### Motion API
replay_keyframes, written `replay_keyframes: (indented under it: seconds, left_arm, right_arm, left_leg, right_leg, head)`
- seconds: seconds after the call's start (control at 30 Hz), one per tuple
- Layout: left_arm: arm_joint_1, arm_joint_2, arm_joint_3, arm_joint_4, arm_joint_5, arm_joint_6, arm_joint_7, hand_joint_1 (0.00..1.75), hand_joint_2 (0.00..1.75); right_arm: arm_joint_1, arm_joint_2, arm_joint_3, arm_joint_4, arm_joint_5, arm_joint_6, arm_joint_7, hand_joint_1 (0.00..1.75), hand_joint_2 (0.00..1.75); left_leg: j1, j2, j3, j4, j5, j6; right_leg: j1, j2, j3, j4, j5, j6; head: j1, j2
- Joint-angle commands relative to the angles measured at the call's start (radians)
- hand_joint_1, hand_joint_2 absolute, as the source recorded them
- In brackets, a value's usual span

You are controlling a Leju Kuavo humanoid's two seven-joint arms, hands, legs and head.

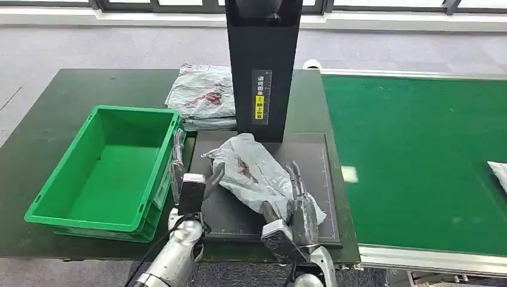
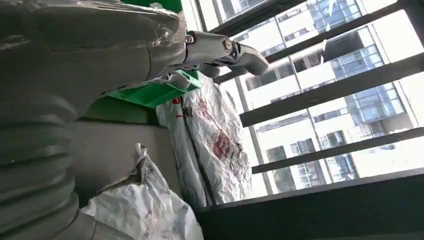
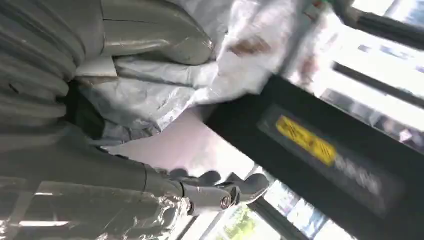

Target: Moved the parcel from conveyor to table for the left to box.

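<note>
A crumpled grey parcel [image 1: 251, 173] with red print lies on the black mat [image 1: 239, 216] in front of the black post. My right hand [image 1: 296, 206] is at its near right corner, fingers stretched out straight. In the right wrist view the thumb [image 3: 150, 40] lies against the parcel [image 3: 165, 95], and the fingers [image 3: 215, 195] stand apart from it over the mat. My left hand [image 1: 192, 179] is spread and empty between the green box [image 1: 113, 179] and the parcel's left edge. The left wrist view has its fingers [image 2: 225, 50] extended, with the parcel [image 2: 145, 210] beside them.
A black post [image 1: 263, 60] with a yellow label rises behind the mat. Behind it, several more grey parcels [image 1: 203, 95] are stacked on the dark table [image 1: 54, 107]. The green conveyor [image 1: 412, 155] runs on the right, with a white parcel [image 1: 499, 173] at its far right edge.
</note>
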State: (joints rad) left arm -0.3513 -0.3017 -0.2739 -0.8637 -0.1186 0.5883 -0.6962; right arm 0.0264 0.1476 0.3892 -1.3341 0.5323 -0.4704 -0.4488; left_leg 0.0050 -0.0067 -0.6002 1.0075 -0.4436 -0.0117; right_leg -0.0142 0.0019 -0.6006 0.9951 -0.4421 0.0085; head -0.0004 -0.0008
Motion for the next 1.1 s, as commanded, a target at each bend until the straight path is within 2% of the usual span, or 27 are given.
replay_keyframes:
  seconds: [0.03, 0.13, 0.17, 0.33, 0.37, 0.43, 0.53, 0.57, 0.77, 0.9, 0.97, 1.1]
  left_arm:
    - [-0.059, 0.009, -0.034, 0.142, 0.017, -0.148, 0.022, 0.0, 1.75]
    - [-0.072, 0.031, -0.106, 0.195, -0.022, -0.246, 0.032, 0.0, 1.75]
    - [-0.084, 0.047, -0.165, 0.235, -0.085, -0.275, 0.059, 0.0, 1.75]
    - [-0.09, 0.054, -0.234, 0.3, -0.185, -0.318, 0.056, 0.0, 1.75]
    - [-0.104, 0.06, -0.288, 0.328, -0.256, -0.341, 0.079, 0.0, 1.75]
    - [-0.109, 0.055, -0.301, 0.346, -0.282, -0.351, 0.094, 0.0, 1.75]
    - [-0.109, 0.055, -0.301, 0.346, -0.282, -0.351, 0.094, 0.0, 1.75]
    - [-0.111, 0.051, -0.298, 0.349, -0.302, -0.335, 0.112, 0.0, 1.75]
    - [-0.103, 0.046, -0.301, 0.348, -0.376, -0.326, 0.148, 0.0, 1.75]
    - [-0.15, 0.05, -0.466, 0.487, -0.659, -0.411, 0.376, 0.0, 1.75]
    - [-0.155, 0.042, -0.51, 0.527, -0.747, -0.427, 0.408, 1.75, 1.75]
    - [-0.149, 0.044, -0.451, 0.494, -0.79, -0.304, 0.402, 1.75, 1.75]
  right_arm:
    - [-0.013, 0.045, -0.183, 0.011, -0.294, 0.012, -0.176, 0.0, 1.75]
    - [-0.039, 0.042, -0.2, 0.056, -0.39, 0.037, -0.199, 0.0, 1.75]
    - [-0.064, 0.031, -0.195, 0.099, -0.437, 0.096, -0.176, 0.0, 1.75]
    - [-0.141, 0.025, -0.202, 0.23, -0.521, 0.2, -0.162, 0.0, 1.75]
    - [-0.165, 0.028, -0.205, 0.261, -0.545, 0.237, -0.158, 0.0, 1.75]
    - [-0.195, 0.025, -0.206, 0.303, -0.571, 0.294, -0.116, 0.0, 1.75]
    - [-0.195, 0.025, -0.206, 0.303, -0.571, 0.294, -0.116, 0.0, 1.75]
    - [-0.194, 0.025, -0.218, 0.305, -0.597, 0.341, -0.114, 0.0, 0.0]
    - [-0.155, 0.023, -0.242, 0.244, -0.534, 0.328, -0.105, 0.0, 0.0]
    - [-0.152, 0.028, -0.262, 0.195, -0.47, 0.322, -0.099, 0.0, 0.0]
    - [-0.137, 0.029, -0.27, 0.152, -0.431, 0.305, -0.099, 0.0, 0.0]
    - [-0.05, 0.034, -0.263, 0.001, -0.362, 0.247, -0.112, 0.0, 0.0]
  left_leg:
    - [0.0, -0.001, 0.003, -0.002, 0.0, 0.0]
    - [0.0, 0.0, 0.002, -0.001, 0.0, 0.0]
    - [0.0, 0.0, 0.003, -0.002, 0.0, 0.0]
    - [0.0, 0.003, 0.006, -0.003, 0.0, 0.0]
    - [0.0, 0.002, 0.004, -0.003, 0.0, 0.0]
    - [0.0, 0.002, 0.005, -0.003, 0.0, 0.0]
    - [0.0, 0.002, 0.005, -0.003, 0.0, 0.0]
    - [0.0, 0.002, 0.004, -0.002, 0.0, 0.0]
    - [0.0, 0.0, 0.004, -0.002, 0.0, 0.0]
    - [0.0, 0.0, 0.003, -0.001, 0.0, 0.0]
    - [-0.001, -0.001, 0.003, -0.001, 0.0, 0.0]
    - [-0.001, -0.002, 0.005, -0.003, 0.0, 0.0]
  right_leg:
    - [0.0, -0.002, 0.004, -0.002, 0.0, -0.001]
    - [0.0, -0.001, 0.002, -0.001, 0.0, 0.0]
    - [0.0, 0.0, 0.003, -0.002, 0.0, 0.0]
    - [0.0, 0.003, 0.005, -0.004, 0.001, -0.001]
    - [0.0, 0.002, 0.004, -0.003, 0.001, 0.0]
    - [0.0, 0.002, 0.005, -0.003, 0.001, -0.001]
    - [0.001, 0.002, 0.004, -0.003, 0.001, -0.001]
    - [0.001, 0.001, 0.004, -0.002, 0.001, -0.001]
    - [0.0, 0.0, 0.004, -0.002, 0.0, -0.001]
    - [0.0, 0.0, 0.003, -0.001, 0.0, -0.001]
    - [0.0, -0.001, 0.003, -0.001, 0.0, -0.001]
    - [0.0, -0.003, 0.007, -0.003, -0.001, 0.0]
  head:
    - [0.0, 0.0]
    - [0.0, 0.0]
    - [0.0, 0.0]
    - [0.0, 0.0]
    - [0.0, 0.0]
    - [0.0, 0.0]
    - [0.0, 0.0]
    - [0.0, 0.0]
    - [0.0, 0.0]
    - [0.0, 0.0]
    - [0.0, 0.0]
    - [0.001, 0.0]
